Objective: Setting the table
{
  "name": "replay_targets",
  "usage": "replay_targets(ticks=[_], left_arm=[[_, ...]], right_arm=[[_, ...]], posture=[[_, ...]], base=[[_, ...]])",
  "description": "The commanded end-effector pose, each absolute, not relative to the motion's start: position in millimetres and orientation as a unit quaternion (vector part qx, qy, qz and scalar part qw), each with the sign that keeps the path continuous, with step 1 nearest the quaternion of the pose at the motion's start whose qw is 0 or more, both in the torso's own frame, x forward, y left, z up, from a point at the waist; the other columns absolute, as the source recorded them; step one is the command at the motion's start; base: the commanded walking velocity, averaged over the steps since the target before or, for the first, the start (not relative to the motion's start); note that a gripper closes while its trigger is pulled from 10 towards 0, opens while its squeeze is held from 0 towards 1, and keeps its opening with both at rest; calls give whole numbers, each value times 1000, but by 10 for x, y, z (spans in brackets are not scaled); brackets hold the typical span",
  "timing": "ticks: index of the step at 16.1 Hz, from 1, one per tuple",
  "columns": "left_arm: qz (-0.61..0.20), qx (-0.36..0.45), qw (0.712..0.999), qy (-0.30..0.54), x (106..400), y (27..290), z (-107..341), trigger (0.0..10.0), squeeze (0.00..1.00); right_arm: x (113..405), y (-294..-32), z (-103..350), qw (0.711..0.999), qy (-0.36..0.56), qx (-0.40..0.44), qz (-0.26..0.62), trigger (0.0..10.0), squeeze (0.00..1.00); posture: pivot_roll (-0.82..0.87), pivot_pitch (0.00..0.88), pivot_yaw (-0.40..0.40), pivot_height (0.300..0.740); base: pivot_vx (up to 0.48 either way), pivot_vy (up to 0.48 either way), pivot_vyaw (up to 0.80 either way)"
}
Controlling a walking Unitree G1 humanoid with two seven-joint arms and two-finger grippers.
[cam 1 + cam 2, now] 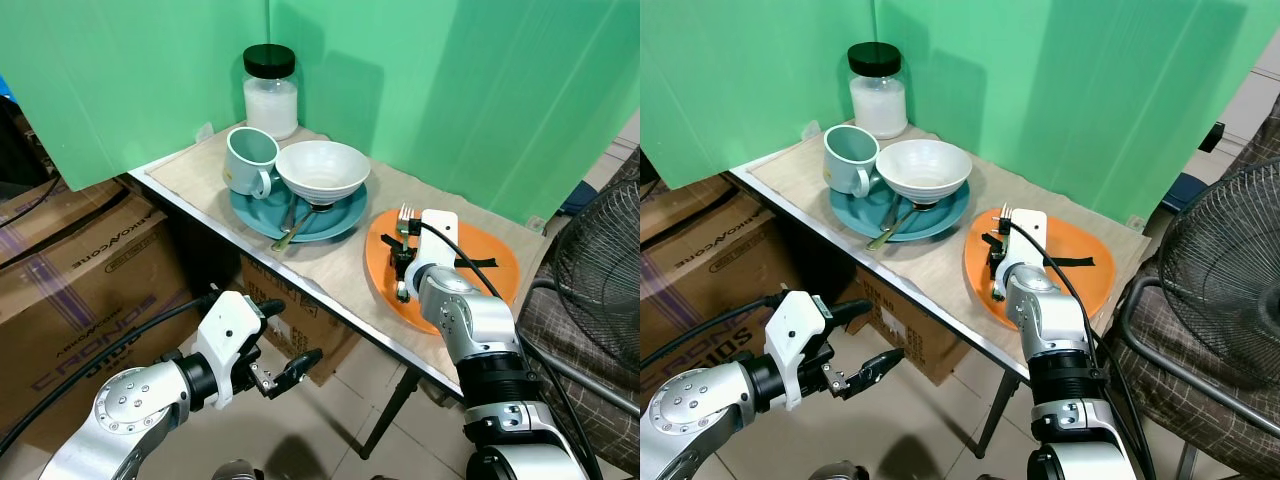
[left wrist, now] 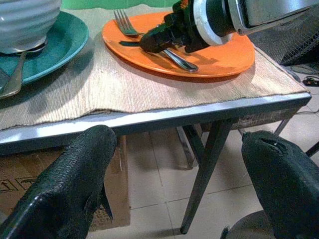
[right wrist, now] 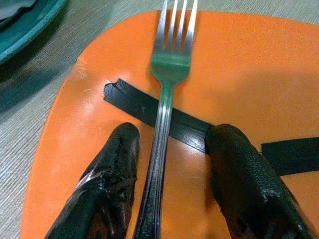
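Your right gripper [image 3: 172, 174] straddles the fork [image 3: 167, 94] on the orange plate [image 1: 490, 262], fingers apart, no grasp yet. Left gripper [image 1: 285, 372] idle, fingers apart. Teal stack at 10 o'clock remains unplaced.

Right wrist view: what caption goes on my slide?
Open right gripper straddles a fork lying on an orange plate.
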State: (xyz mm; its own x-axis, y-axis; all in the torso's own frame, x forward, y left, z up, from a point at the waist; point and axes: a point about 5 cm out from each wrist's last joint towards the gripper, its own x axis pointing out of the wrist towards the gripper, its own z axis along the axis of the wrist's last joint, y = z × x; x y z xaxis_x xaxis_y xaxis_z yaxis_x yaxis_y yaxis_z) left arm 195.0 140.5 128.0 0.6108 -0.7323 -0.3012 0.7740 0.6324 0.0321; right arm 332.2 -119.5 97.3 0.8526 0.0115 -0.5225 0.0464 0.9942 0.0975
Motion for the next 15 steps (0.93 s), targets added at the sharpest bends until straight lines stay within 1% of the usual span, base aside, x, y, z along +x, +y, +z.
replay_targets(ticks=[1, 9, 15], left_arm=[[-429, 81, 890, 130, 1936, 1388, 1290, 10000, 0], [-432, 87, 888, 128, 1966, 1387, 1298, 10000, 0], [-429, 93, 890, 123, 2015, 1410, 1313, 10000, 0]], right_arm=[[3317, -1181, 944, 958, 280, 60, -5, 0, 0], [3329, -1184, 939, 957, 283, 65, 0, 0, 0], [3339, -1182, 974, 960, 272, 69, 7, 0, 0]], posture=[[119, 32, -62, 740], [123, 21, -62, 740], [116, 10, -48, 740]], base=[[0, 0, 0], [0, 0, 0], [0, 0, 0]])
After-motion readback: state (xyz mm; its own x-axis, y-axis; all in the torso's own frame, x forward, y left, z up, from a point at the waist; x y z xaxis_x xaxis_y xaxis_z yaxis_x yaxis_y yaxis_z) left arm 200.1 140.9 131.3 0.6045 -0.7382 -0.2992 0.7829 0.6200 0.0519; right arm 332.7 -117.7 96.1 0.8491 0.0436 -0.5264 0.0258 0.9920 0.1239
